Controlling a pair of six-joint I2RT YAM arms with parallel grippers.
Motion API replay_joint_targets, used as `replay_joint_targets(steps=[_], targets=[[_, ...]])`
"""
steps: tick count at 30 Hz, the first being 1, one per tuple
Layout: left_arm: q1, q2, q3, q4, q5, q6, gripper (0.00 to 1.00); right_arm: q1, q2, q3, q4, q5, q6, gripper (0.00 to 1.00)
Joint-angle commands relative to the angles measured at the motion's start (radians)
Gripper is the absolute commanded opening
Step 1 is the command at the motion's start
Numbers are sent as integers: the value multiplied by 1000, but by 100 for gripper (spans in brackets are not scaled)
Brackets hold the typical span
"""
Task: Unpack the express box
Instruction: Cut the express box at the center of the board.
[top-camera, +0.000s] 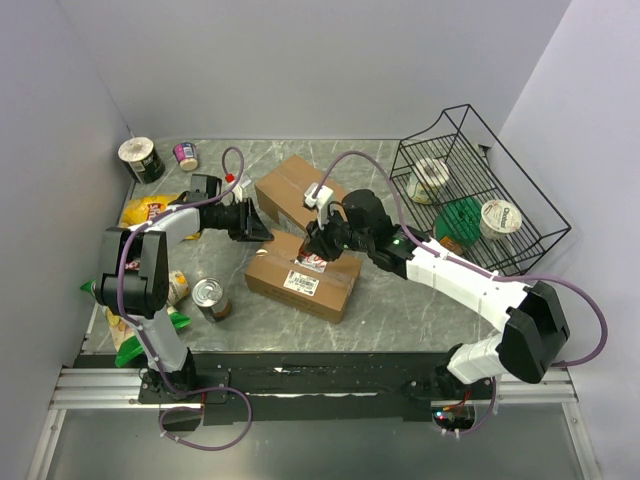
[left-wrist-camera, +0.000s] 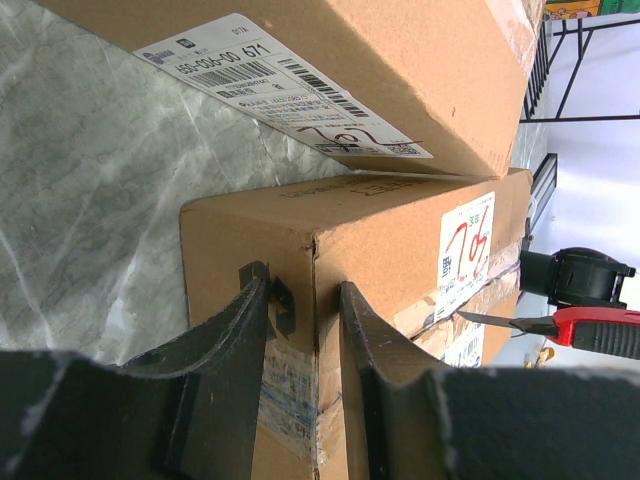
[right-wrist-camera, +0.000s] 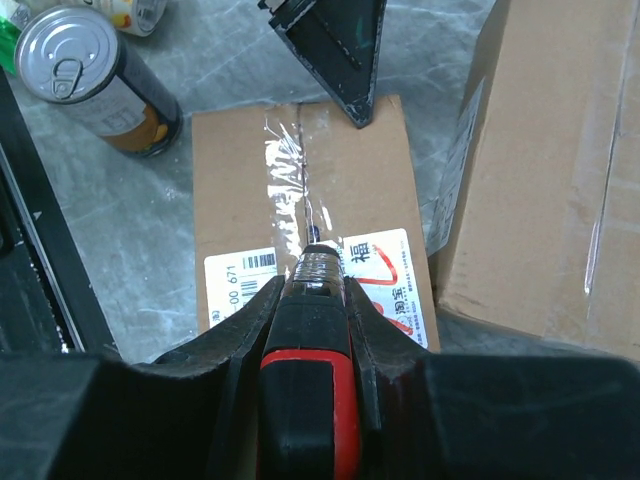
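Note:
The express box (top-camera: 300, 285) is a brown carton with white labels and a taped seam, lying on the marble table in front of the arms. My left gripper (top-camera: 264, 231) is shut on its far left corner; in the left wrist view its fingers (left-wrist-camera: 302, 282) straddle the carton's edge (left-wrist-camera: 400, 230). My right gripper (right-wrist-camera: 312, 283) is shut on a red and black utility knife (right-wrist-camera: 308, 400). The blade tip (right-wrist-camera: 314, 235) rests on the clear tape seam of the carton (right-wrist-camera: 240, 190), close to the label. From the left wrist, the knife (left-wrist-camera: 590, 328) shows at the right edge.
A second brown carton (top-camera: 295, 188) lies just behind the first, almost touching it. A tin can (top-camera: 211, 299) stands left of the box. Snack bags (top-camera: 145, 208) and cups (top-camera: 141, 158) crowd the left side. A black wire basket (top-camera: 520, 168) with cups stands back right.

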Motion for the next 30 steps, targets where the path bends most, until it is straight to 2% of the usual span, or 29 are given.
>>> replay_joint_targets(steps=[1,15,24,30], targets=[[-12,81,-53,-32,-262,82,35,10,-34,18,-14,-6,-23,0],[-12,104,-25,-42,-273,84,35,-1,-160,-54,-174,12,-56,0],[-11,97,-31,-41,-285,76,35,-1,-169,-62,-254,49,-36,0],[-8,94,-37,-36,-283,75,31,-3,-199,-69,-294,75,-39,0]])
